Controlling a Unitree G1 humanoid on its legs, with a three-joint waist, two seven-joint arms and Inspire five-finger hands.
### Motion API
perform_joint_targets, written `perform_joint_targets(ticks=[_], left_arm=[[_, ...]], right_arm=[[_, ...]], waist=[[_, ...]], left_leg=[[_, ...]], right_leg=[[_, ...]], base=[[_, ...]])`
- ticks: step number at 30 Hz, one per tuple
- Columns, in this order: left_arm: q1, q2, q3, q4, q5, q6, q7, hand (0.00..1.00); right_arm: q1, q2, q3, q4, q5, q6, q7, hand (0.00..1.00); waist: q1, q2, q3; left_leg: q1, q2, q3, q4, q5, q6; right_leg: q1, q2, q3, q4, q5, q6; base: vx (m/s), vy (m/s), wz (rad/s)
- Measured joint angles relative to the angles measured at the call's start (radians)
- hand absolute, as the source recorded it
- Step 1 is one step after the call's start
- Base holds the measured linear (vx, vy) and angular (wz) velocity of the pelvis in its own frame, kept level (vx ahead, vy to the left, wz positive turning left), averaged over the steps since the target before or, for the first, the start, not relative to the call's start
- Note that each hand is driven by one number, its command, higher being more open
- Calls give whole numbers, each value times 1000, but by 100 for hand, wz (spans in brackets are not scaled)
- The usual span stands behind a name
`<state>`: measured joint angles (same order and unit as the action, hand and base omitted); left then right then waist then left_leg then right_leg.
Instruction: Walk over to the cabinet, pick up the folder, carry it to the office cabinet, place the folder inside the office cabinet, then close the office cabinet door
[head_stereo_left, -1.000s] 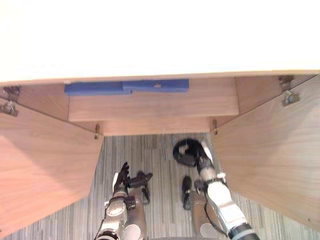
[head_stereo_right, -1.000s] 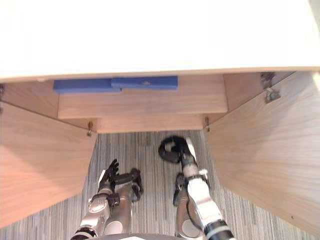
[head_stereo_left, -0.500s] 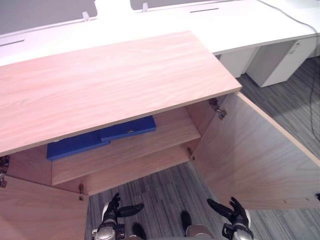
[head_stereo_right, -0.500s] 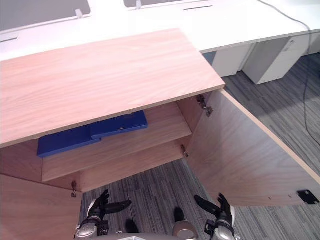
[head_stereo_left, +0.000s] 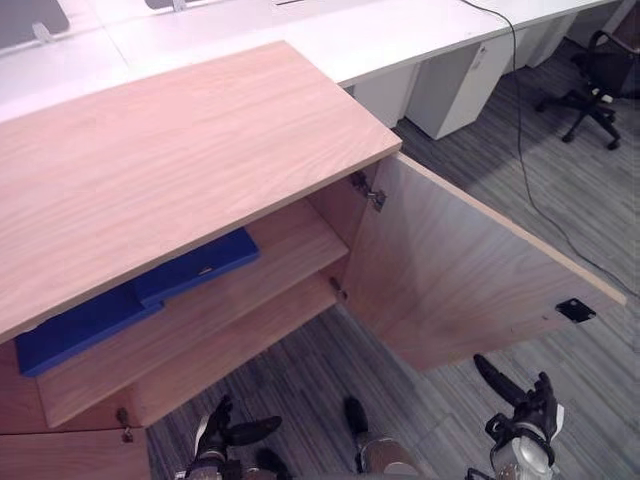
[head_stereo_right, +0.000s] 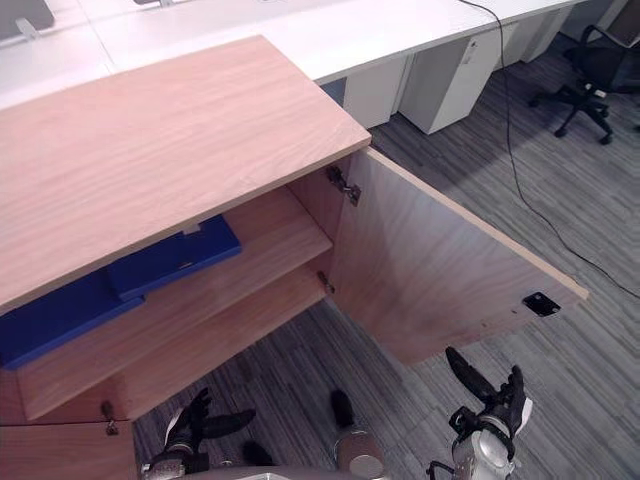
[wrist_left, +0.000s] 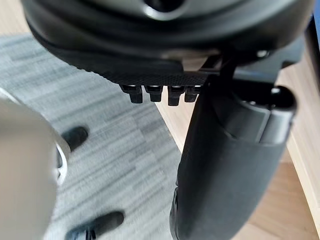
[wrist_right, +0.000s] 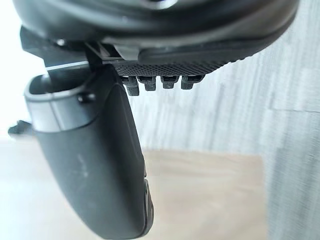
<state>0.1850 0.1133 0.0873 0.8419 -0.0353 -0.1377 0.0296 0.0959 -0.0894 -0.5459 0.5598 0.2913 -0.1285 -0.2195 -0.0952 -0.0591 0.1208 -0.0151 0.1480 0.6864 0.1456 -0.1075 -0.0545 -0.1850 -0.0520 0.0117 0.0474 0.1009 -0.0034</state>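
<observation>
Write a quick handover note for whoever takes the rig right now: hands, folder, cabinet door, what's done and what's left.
Left hand: open, empty, low in front of the office cabinet.
Right hand: open, empty, just below the right door.
Blue folders: two, lying together on the upper shelf inside.
Done: folder placed inside.
Left: close the right door, which stands wide open.

Light falls from above, bright and even. The white tabletop (head_stereo_left: 430, 35) behind glares almost blank, and the cabinet top (head_stereo_left: 170, 160) is evenly lit. Beneath it the shelf (head_stereo_left: 290, 240) and the folder (head_stereo_left: 195, 268) lie in shade. My left fingers (wrist_left: 152, 93) and right fingers (wrist_right: 150, 84) are dark shapes against the pale floor (wrist_left: 100, 125). White glare burns beside my right thumb (wrist_right: 95, 160).
</observation>
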Motion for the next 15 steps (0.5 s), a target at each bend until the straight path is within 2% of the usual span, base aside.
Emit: perform_joint_targets(ticks=[2, 7, 9, 12, 15], left_arm=[[0, -1, -1, -9, 0, -5, -13, 100], [-1, 26, -6, 3, 1, -7, -20, 100], [-4, 25, -8, 22, 9, -10, -21, 100], [-6, 21, -28, 36, 16, -13, -22, 100], [-18, 14, -47, 36, 15, -13, -24, 100]], right_arm=[[-71, -90, 7, 3, -1, -7, 6, 100], [-159, -264, 55, 66, -10, -10, 23, 100], [-190, -305, 81, 106, -8, -10, 21, 100], [-215, -358, 139, 116, 1, -14, 24, 100], [-229, -396, 184, 124, 2, -14, 26, 100]], waist=[[1, 21, 1], [28, 52, 13], [28, 62, 21], [24, 77, 36], [22, 86, 52]], left_leg=[[-15, -17, -14, 0, -3, -3], [-33, -41, -135, -3, 2, 11], [-40, -44, -168, 14, -1, 16], [-76, -67, -345, 43, -13, 8], [-93, -76, -371, 66, -34, 6]], right_leg=[[10, -10, 13, -59, 25, 35], [52, -19, -19, -132, 62, 49], [55, -23, -25, -132, 63, 50], [32, -31, -12, -130, 74, 63], [20, -39, -7, -122, 65, 70]], base=[[-23, -50, -9], [-28, -38, 15], [-29, -7, 11], [-72, -7, -8], [-131, 19, -5]])
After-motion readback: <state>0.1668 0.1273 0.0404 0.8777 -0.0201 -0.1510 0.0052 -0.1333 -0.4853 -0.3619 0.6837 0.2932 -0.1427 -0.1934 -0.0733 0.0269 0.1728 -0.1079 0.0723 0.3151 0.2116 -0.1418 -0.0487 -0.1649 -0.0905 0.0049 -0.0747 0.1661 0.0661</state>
